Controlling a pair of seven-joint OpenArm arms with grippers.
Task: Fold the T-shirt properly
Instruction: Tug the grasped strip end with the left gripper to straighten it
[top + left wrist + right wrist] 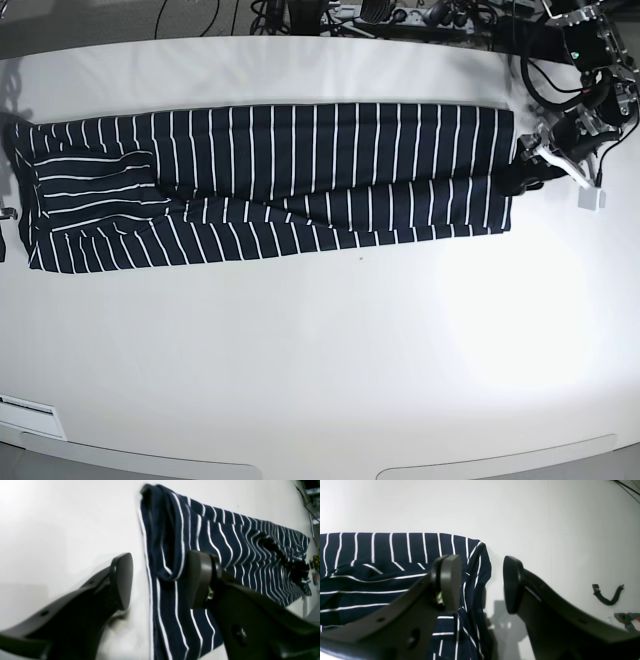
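So the dark navy short-sleeved cloth T-shirt with thin white stripes (270, 180) is lying on the plain white surface (320, 350) as one long narrow band, already folded in lengthwise, stretching nearly the whole width of the base view. Everything else is easiest to place off the shirt.

The left gripper (160, 580) is at one short end of the shirt. Its fingers (122, 580) are spread wide with nothing between them: one finger is over bare surface just beside the shirt's edge, the other is over the striped cloth right by a rolled-up fold. In the base view that arm (560, 150) is at the shirt's right-hand end, touching or above the edge, can't tell which.

The right gripper (481, 583) is at the opposite short end. Its fingers (450, 582) are also apart, fairly wide, holding nothing; one is over the bunched cloth at the shirt's corner, the other over bare surface just past the edge.

Beyond that end of the shirt, well apart from it, there's a small black curved strap-like piece (607, 596) on the surface, and next to it something with orange handles (628, 620), maybe pliers, too cut off to tell.
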